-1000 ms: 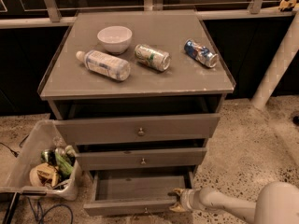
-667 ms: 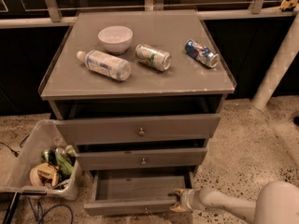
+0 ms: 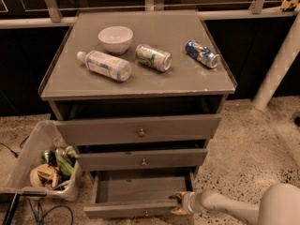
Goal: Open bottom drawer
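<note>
The bottom drawer (image 3: 138, 190) of the grey cabinet stands pulled out, showing its plain grey inside. Its narrow front panel (image 3: 122, 211) sits near the lower edge of the camera view, with a small knob (image 3: 146, 214) at the centre. My gripper (image 3: 179, 203) is at the right end of that front panel, touching or very close to its corner. The pale arm (image 3: 225, 206) reaches in from the lower right.
Above are the middle drawer (image 3: 140, 159) and the top drawer (image 3: 140, 130), both slightly out. The cabinet top holds a white bowl (image 3: 116, 39), a plastic bottle (image 3: 104, 65) and two cans (image 3: 153, 57) (image 3: 202, 53). A bin of rubbish (image 3: 28, 165) stands on the left, a white pole (image 3: 279, 62) on the right.
</note>
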`<control>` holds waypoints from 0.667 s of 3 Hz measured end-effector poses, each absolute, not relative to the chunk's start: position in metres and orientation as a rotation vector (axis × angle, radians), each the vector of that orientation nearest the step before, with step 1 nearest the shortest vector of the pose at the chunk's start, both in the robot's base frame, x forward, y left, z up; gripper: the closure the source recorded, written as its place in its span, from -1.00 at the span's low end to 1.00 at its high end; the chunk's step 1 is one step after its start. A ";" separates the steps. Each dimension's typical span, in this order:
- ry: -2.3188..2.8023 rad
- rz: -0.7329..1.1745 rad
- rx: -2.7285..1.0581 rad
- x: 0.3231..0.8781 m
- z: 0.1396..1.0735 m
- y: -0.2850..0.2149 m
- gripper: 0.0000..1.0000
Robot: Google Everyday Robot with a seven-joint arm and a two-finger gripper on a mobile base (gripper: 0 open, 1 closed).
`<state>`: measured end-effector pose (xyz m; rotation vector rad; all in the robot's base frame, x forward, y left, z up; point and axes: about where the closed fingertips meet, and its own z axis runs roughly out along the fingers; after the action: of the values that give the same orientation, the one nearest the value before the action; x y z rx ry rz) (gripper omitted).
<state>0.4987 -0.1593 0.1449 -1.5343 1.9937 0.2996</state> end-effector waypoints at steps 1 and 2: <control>1.994 0.300 -1.534 0.499 0.145 -0.159 0.18; 1.994 0.300 -1.534 0.499 0.145 -0.159 -0.32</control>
<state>0.4986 -0.1592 0.1449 -1.5344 1.9937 0.2998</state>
